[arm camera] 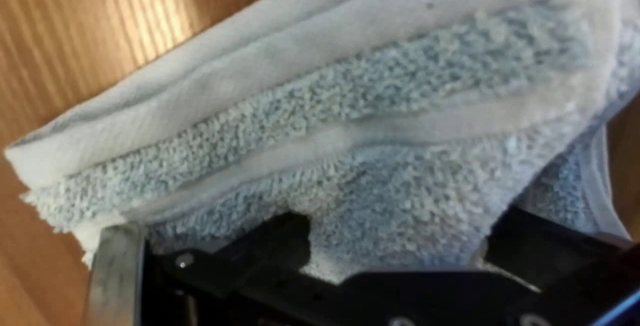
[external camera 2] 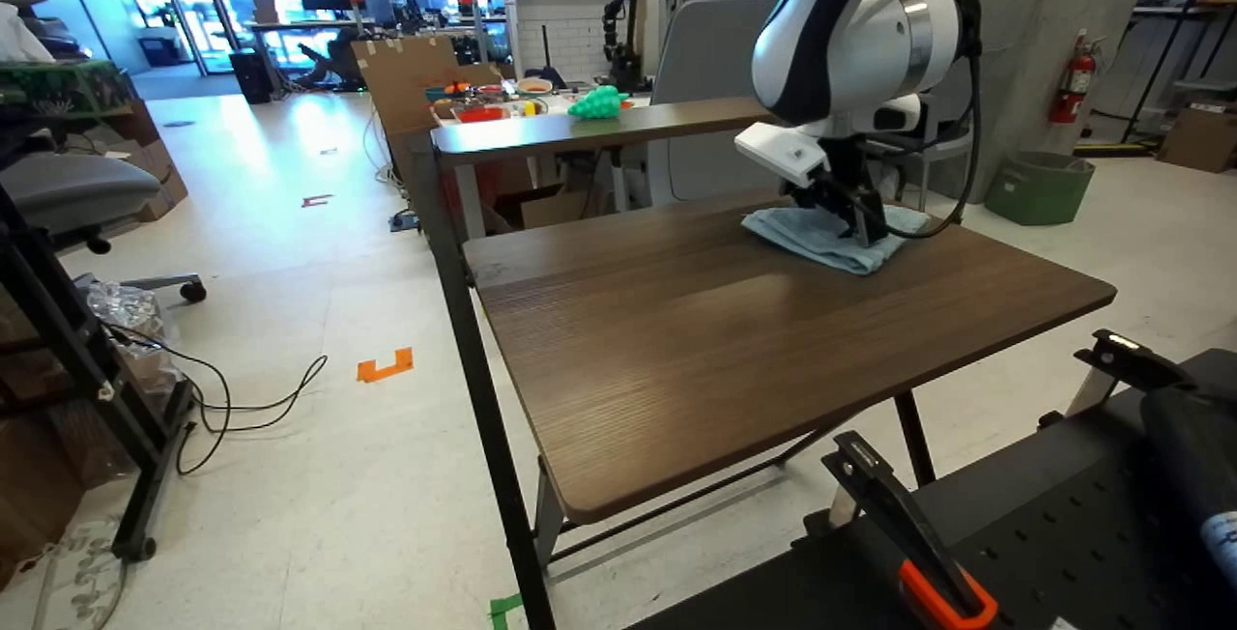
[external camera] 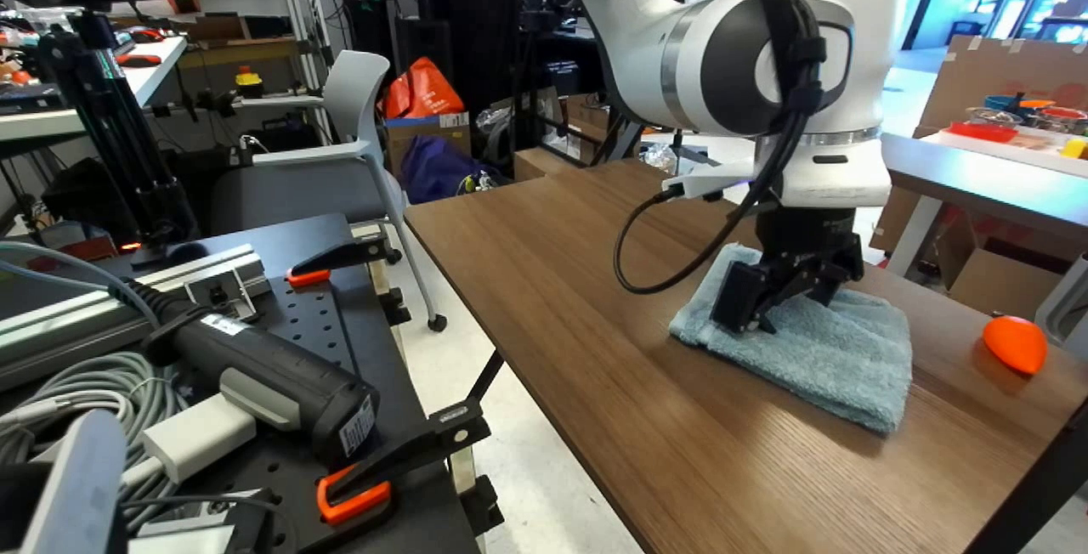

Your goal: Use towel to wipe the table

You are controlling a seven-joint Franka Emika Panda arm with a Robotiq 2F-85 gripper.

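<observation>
The blue-grey terry towel (external camera: 833,358) lies folded on the brown wooden table (external camera: 595,282). It also shows near the far edge of the table in an exterior view (external camera 2: 821,239). My black gripper (external camera: 786,308) points down at the towel and touches its top, in both exterior views. In the wrist view, the fingers (arm camera: 395,246) stand apart. Towel cloth (arm camera: 340,86) bulges up between them, and its pale hemmed edges lie in front. The fingertips are partly hidden by the cloth, and no pinch on it shows.
An orange rounded object (external camera: 1016,344) sits on the table right of the towel. A raised shelf (external camera 2: 599,128) with a green object (external camera 2: 599,102) runs behind the table. A dark cart (external camera: 323,316) with clamps, cables and a black tool (external camera: 263,375) stands beside it. A black post (external camera 2: 454,321) rises at a corner.
</observation>
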